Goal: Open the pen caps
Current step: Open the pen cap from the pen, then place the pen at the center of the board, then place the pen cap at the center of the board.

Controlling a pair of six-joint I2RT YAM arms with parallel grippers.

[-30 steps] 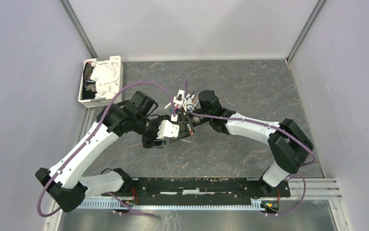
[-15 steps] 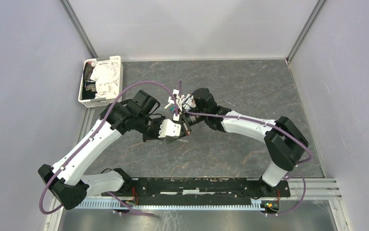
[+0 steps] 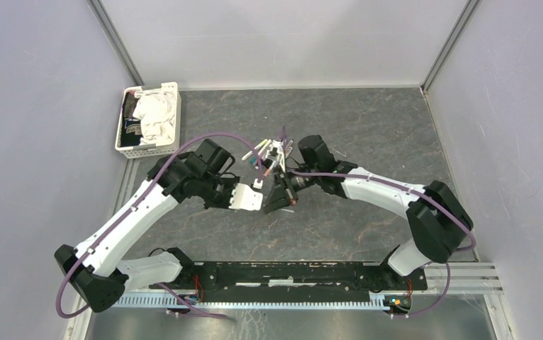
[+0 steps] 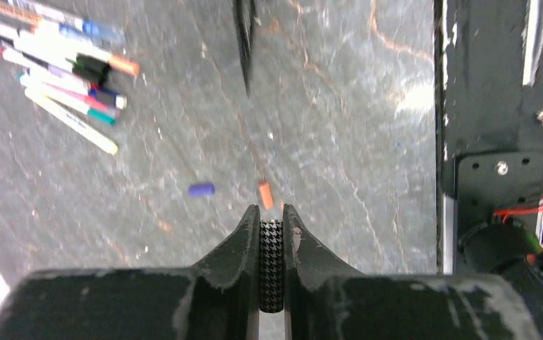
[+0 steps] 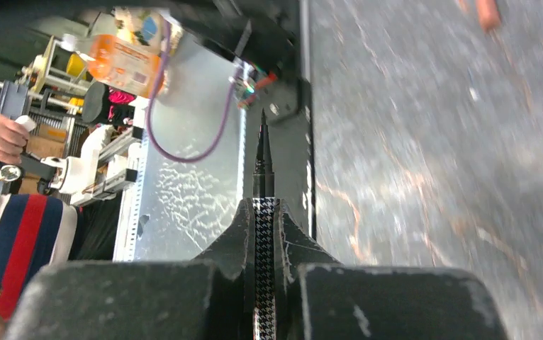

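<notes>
In the left wrist view my left gripper (image 4: 271, 210) is shut on a short houndstooth-patterned pen cap (image 4: 271, 262). My right gripper (image 5: 264, 202) is shut on the matching houndstooth pen (image 5: 264, 241), whose bare black tip (image 5: 262, 142) sticks out past the fingers. From above, the two grippers (image 3: 260, 201) (image 3: 278, 197) face each other just in front of the pile of pens (image 3: 272, 151). An orange cap (image 4: 266, 195) and a blue cap (image 4: 201, 189) lie loose on the table under the left gripper.
Several capped, white-barrelled pens (image 4: 56, 64) lie bunched on the grey table. A white basket (image 3: 148, 119) with cloths stands at the far left. The black base rail (image 3: 290, 273) runs along the near edge.
The left gripper has gone from open to shut on the patterned cap. Both grippers have moved only a little, still near the pen pile, and the pen's tip is bare.
</notes>
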